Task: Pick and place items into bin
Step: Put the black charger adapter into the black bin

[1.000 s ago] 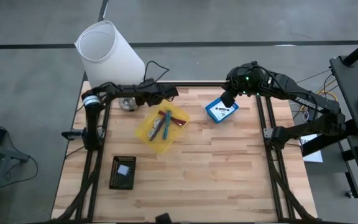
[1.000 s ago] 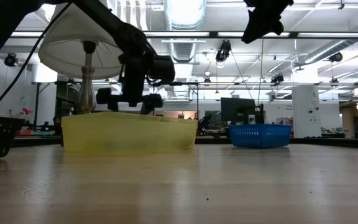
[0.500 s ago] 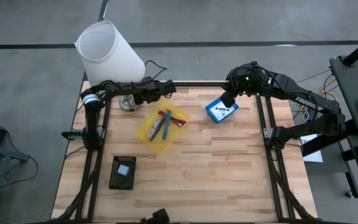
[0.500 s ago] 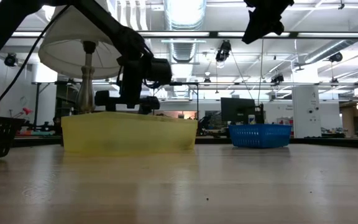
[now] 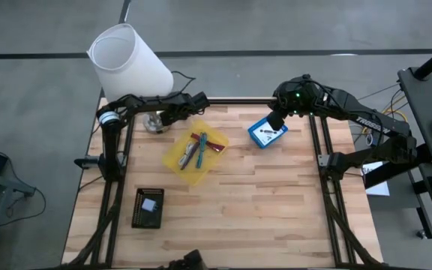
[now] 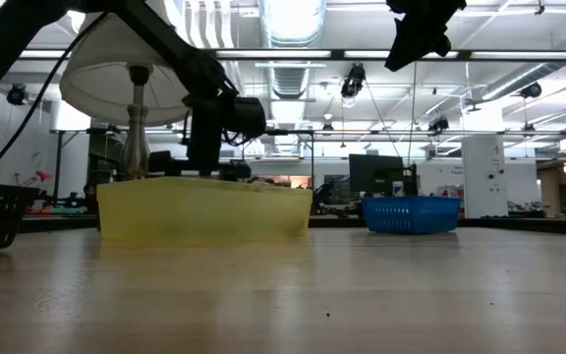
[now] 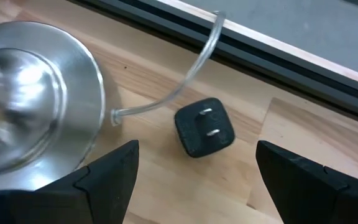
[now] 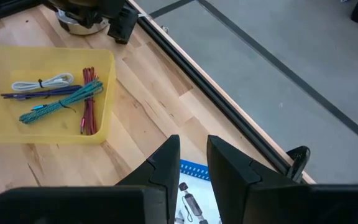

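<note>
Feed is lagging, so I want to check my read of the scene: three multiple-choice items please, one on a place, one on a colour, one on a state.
1. Where is the black plug? A in the yellow tray; B on the table by the lamp base; C in the blue basket.
2. What colour is the bin under the right gripper? A black; B yellow; C blue.
3. The left gripper has its jaws: A open, empty; B shut on the plug; C shut on a cord.
B, it lies on bare wood; C, the high view shows blue; A, the jaws stand wide apart.
</note>
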`<control>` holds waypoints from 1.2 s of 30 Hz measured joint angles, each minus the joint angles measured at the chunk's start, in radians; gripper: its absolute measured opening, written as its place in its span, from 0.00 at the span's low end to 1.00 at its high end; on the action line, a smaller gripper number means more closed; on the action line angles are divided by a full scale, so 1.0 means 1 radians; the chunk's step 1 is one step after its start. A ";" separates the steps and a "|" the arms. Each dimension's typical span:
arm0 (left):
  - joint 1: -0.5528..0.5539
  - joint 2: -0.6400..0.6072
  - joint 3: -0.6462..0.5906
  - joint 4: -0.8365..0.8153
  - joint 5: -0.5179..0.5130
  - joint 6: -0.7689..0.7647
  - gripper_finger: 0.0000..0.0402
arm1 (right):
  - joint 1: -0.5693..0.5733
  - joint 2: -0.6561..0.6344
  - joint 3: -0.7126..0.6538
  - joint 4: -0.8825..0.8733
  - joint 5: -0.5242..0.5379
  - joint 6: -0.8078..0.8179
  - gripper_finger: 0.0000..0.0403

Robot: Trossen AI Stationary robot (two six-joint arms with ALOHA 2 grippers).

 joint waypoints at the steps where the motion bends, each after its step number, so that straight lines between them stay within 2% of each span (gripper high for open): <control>1: 0.000 0.000 -0.003 0.012 0.000 0.000 0.76 | 0.000 0.000 0.000 0.000 0.000 0.000 0.17; 10: -0.005 0.000 -0.064 0.134 -0.008 0.001 0.76 | 0.000 0.000 -0.004 -0.006 0.000 0.000 0.17; 17: -0.030 0.000 -0.073 0.145 -0.128 -0.006 0.76 | 0.000 0.000 -0.005 -0.014 0.000 -0.003 0.17; 24: -0.044 0.000 -0.099 0.232 -0.141 -0.005 0.76 | 0.000 0.000 -0.006 -0.014 0.001 -0.034 0.17; 30: -0.069 0.000 -0.140 0.263 -0.216 -0.007 0.76 | 0.000 0.000 -0.006 -0.014 0.001 -0.035 0.17; 36: -0.068 0.022 -0.140 0.289 -0.222 -0.004 0.76 | 0.000 0.000 -0.006 -0.014 0.003 -0.050 0.17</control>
